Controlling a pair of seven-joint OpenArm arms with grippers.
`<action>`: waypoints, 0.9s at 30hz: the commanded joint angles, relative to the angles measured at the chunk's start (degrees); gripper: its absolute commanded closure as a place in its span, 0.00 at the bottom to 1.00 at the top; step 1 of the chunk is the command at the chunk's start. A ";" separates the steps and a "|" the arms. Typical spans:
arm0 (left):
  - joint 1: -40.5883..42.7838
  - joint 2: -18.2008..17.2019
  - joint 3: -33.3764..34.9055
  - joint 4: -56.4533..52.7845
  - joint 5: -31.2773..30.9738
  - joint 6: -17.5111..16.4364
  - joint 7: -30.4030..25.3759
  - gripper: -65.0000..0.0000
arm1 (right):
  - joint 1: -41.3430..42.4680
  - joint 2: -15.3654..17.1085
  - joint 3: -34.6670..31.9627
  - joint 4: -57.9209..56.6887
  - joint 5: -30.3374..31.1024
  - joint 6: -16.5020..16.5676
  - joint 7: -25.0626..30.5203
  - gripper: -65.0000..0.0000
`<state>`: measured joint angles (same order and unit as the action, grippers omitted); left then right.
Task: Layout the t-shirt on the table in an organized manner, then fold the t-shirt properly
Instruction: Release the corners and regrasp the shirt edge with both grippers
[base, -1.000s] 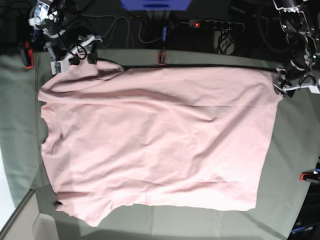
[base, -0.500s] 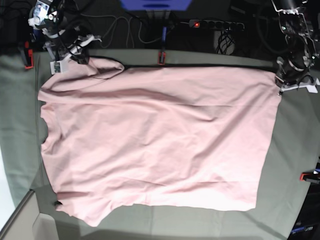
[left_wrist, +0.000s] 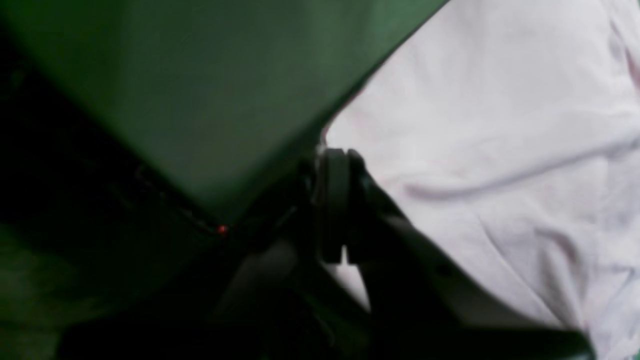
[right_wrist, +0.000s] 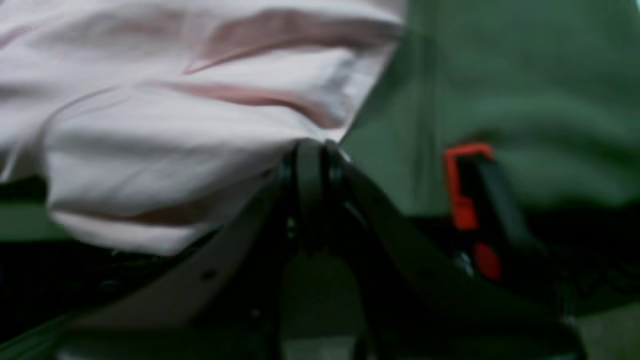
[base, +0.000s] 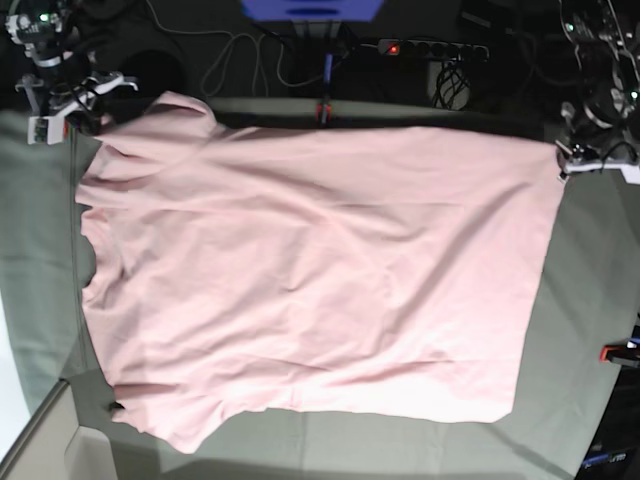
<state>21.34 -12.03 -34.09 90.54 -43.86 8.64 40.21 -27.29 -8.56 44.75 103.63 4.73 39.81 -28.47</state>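
On the counter (base: 30, 300), the shirt (base: 310, 270) lies spread flat, plain side up, filling most of the surface, sleeves toward the left of the base view and hem toward the right.

At far left of that view, the right tool (base: 75, 100) is pinched closed on the far sleeve corner; the wrist view shows its jaws together at the cloth edge (right_wrist: 310, 165), with a red clamp (right_wrist: 465, 190) just beside. The sleeve there is lifted and bunched, not flat.

At centre, the body shows shallow diagonal creases; no lettering is visible.

At far right, the left tool (base: 575, 160) is likewise closed on the far hem corner, jaws meeting at the fabric edge (left_wrist: 335, 200).

Judgement: the step in hand is layout, tensioning the far edge between both grips. To do it well, both tools should draw apart evenly and keep low, so the far edge runs straight and parallel to the counter's far edge. Uneven pull risks skewing the body; too much lift risks dragging the near sleeve under. The bunched sleeve needs setting flat before release.
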 joint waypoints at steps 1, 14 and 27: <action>-0.11 -0.76 -0.42 1.99 -0.50 0.01 -0.69 1.00 | -0.45 0.34 0.92 1.20 0.67 0.19 1.17 1.00; 2.00 -0.76 -1.56 3.74 -0.50 0.01 -0.69 1.00 | -10.21 -0.28 2.06 2.17 11.66 0.19 1.52 1.00; 1.29 -0.41 -4.73 3.39 -0.58 0.01 -0.69 1.00 | -12.49 -0.44 -2.33 10.78 17.55 0.19 1.26 1.00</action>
<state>22.85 -11.57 -38.39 93.12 -44.21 8.75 40.49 -39.38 -9.21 42.15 113.47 21.30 39.79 -28.40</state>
